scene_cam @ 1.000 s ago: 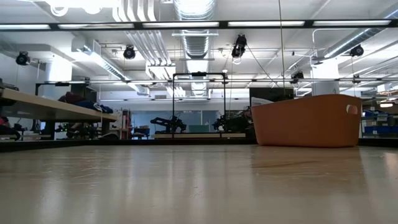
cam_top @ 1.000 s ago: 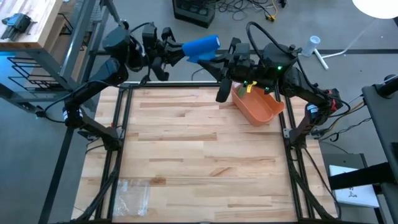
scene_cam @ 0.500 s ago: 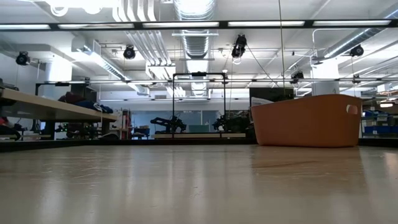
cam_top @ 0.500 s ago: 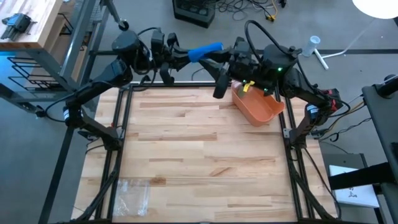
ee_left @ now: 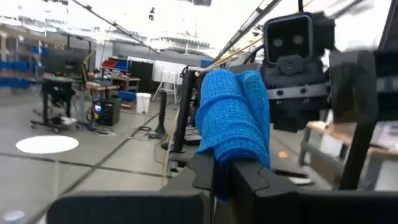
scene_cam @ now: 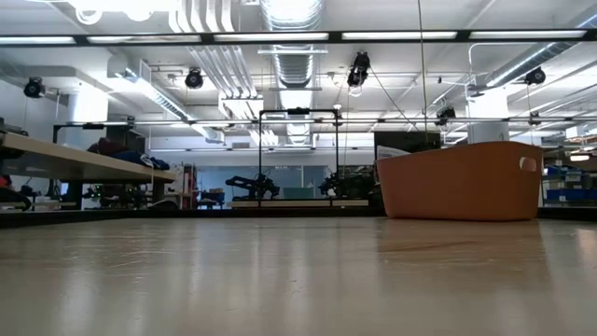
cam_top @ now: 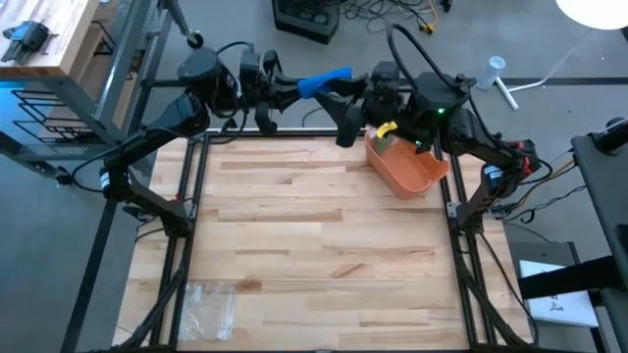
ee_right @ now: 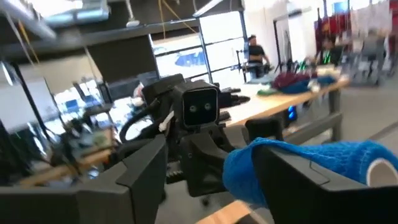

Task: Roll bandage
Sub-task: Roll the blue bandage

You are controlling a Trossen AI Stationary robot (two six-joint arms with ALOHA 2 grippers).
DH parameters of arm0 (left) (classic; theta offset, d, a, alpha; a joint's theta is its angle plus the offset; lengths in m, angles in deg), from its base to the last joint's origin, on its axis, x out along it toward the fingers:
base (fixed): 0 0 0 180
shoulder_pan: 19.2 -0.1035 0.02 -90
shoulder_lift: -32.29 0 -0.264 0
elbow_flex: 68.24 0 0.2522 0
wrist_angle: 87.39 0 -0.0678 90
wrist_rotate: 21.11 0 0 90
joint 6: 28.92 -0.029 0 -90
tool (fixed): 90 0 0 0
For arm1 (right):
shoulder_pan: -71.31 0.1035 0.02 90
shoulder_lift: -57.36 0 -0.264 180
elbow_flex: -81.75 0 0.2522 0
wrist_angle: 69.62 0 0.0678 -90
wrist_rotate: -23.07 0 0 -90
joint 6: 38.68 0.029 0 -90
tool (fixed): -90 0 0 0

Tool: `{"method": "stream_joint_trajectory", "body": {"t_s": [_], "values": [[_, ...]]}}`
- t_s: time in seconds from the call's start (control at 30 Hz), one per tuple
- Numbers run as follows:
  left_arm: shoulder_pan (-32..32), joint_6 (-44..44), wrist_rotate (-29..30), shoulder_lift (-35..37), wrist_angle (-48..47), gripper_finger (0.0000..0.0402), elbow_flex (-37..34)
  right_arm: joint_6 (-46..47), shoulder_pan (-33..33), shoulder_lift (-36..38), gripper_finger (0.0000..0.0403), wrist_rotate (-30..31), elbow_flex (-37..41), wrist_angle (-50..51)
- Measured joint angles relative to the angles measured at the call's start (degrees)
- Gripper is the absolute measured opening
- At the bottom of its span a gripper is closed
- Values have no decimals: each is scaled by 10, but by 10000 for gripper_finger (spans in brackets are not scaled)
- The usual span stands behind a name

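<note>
a robotics lab or workshop: exposed ceiling ducts and strip lights, long workbenches loaded with gear, cables strewn on a grey concrete floor, a wooden table in a metal frame

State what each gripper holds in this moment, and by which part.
The left gripper is shut on the blue bandage roll, pinching its lower end. The right gripper stands open with the roll's other end outside its jaws, holding nothing.

The orange plastic bin's contents stay hidden behind its wall (low view); a distant person is blurred.
</note>
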Motion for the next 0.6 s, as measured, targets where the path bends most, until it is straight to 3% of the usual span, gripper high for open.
{"method": "stream_joint_trajectory", "body": {"t_s": [0.2,0.37,0.6], "values": [[0,-110,0,0,-21,9,0,214,0,0,223,18,0,22],[9,-248,2,2,-31,9,0,338,0,1,209,21,0,31],[45,-481,107,26,-56,9,0,477,0,1,201,28,0,29]]}}
